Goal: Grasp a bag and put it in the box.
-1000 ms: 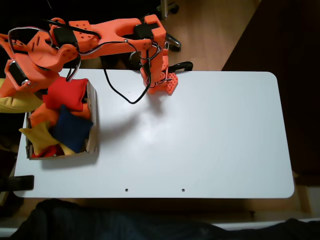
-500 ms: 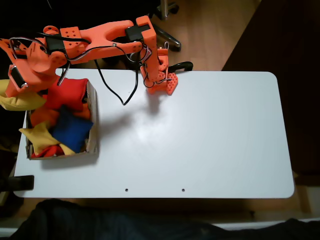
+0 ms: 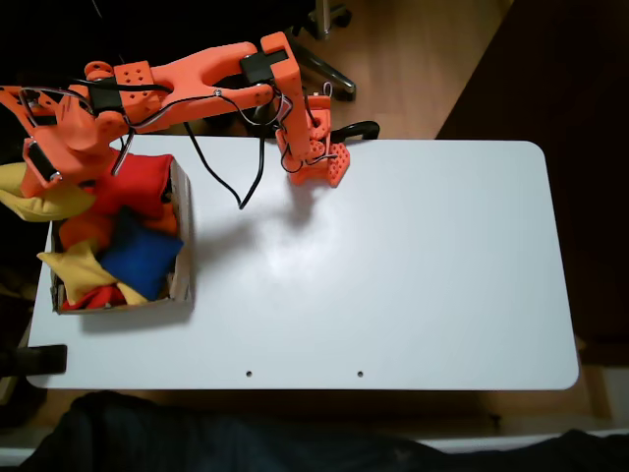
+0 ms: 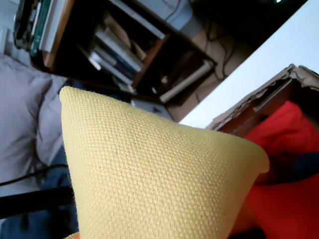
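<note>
Bag (image 3: pixel 39 202) beside box (image 3: pixel 183 246), seemingly gripper-held (image 3: pixel 44 182).

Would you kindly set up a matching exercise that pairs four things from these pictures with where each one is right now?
Things:
1. golden-yellow fabric beanbag
2. dark blue fabric beanbag
3. brown cardboard box
4. orange arm base

Places:
A. at the white table's far edge in the fixed view, near the middle
B. inside the box, among the other beanbags
C. at the tool, overhanging the box's left wall
D. on the table's left end in the fixed view

Pairs: 1-C, 2-B, 3-D, 4-A
</note>
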